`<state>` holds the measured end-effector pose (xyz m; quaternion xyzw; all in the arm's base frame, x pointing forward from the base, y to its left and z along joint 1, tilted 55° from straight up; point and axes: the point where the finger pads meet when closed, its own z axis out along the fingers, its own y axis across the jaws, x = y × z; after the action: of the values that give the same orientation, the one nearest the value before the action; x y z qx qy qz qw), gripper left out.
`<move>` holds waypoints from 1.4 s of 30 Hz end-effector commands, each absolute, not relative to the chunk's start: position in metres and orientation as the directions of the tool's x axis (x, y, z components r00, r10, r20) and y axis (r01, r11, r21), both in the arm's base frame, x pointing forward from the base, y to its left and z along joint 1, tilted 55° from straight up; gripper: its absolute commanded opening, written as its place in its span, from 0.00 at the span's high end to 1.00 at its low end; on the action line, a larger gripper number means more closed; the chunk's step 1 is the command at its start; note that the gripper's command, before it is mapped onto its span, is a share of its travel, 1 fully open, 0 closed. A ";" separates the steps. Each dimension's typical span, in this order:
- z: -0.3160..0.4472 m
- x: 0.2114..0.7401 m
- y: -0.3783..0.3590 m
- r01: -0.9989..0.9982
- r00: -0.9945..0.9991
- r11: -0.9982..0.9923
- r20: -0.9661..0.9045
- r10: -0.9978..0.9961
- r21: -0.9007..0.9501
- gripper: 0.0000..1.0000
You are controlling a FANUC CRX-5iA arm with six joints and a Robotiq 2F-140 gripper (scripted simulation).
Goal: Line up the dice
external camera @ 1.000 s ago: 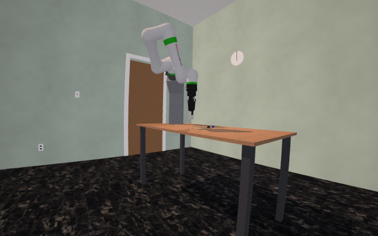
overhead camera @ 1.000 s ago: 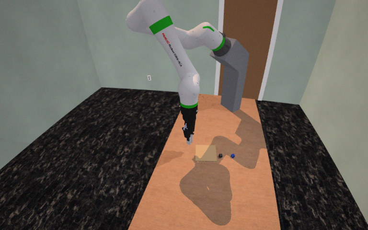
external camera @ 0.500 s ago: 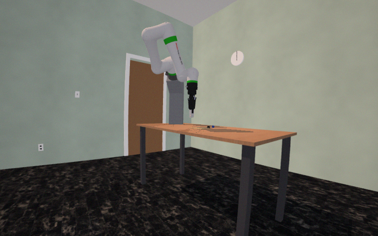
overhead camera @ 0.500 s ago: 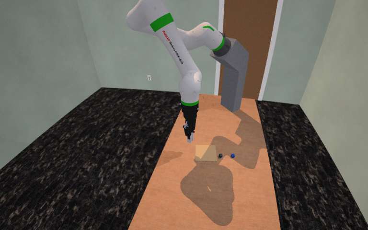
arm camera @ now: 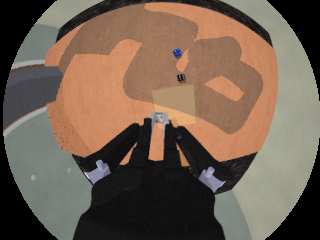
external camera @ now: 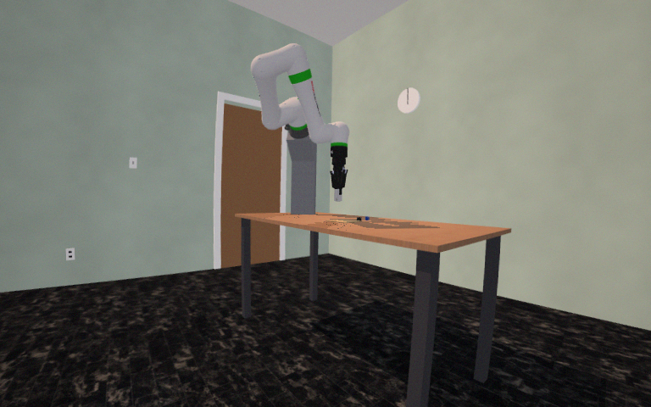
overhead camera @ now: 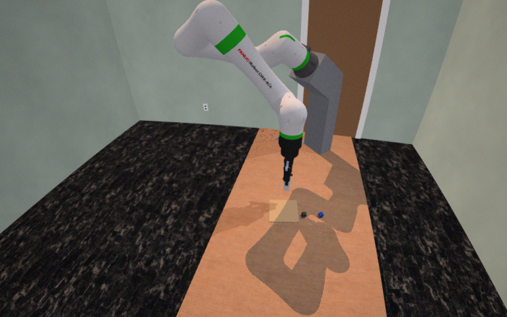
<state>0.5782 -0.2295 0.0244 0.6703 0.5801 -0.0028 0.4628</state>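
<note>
A pale grey die [arm camera: 159,118] is gripped between the narrowed jaws of the gripper [overhead camera: 286,185] [external camera: 337,195] [arm camera: 159,116], held above the tabletop [overhead camera: 224,280] [external camera: 408,233] [arm camera: 100,90]. The yellowish mat [overhead camera: 283,213] [arm camera: 181,104] is laid flat; just beside it, the black die [overhead camera: 303,214] [external camera: 358,219] [arm camera: 181,78] is carried by the tabletop, with the blue die [overhead camera: 320,214] [external camera: 367,218] [arm camera: 177,53] set farther from the mat.

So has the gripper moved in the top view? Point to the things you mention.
Yes, rightward: its tips [overhead camera: 286,185] [external camera: 337,195] were left of the mat [overhead camera: 283,211] [arm camera: 177,102] and now line up above its middle.
</note>
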 end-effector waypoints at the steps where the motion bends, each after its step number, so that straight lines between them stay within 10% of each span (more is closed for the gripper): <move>1: 0.024 0.578 -0.229 0.780 0.327 0.102 -0.541 0.775 0.617 0.91; 42: -0.031 0.631 -0.288 0.780 0.328 0.099 -0.538 0.776 0.618 0.91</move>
<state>0.6306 -0.2877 -0.0300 0.6711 0.5795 -0.0020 0.4623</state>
